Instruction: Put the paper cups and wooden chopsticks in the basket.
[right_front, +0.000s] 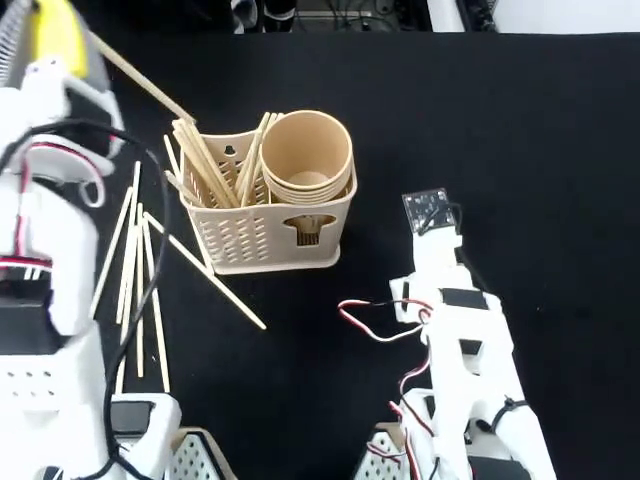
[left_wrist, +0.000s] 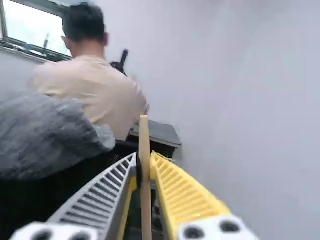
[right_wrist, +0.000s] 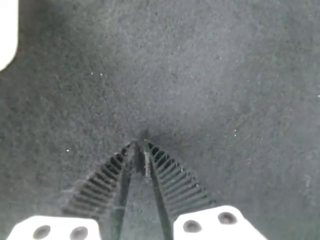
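The beige slotted basket (right_front: 262, 238) stands left of the table's middle. It holds a stack of paper cups (right_front: 307, 160) and a bundle of wooden chopsticks (right_front: 205, 165). My left gripper (right_front: 68, 40) is raised at the far left corner, shut on one chopstick (right_front: 145, 85) that slants down toward the basket's left rim. In the left wrist view that chopstick (left_wrist: 144, 140) stands pinched in the left gripper (left_wrist: 143, 161). My right gripper (right_wrist: 139, 147) is shut with nothing in it, its tips just above the black cloth right of the basket.
Several loose chopsticks (right_front: 130, 270) lie on the cloth left of the basket, beside the left arm's base. One long chopstick (right_front: 205, 272) lies slantwise in front of the basket. The right arm (right_front: 455, 310) stands at the lower right, with bare black cloth (right_front: 540, 150) beyond it.
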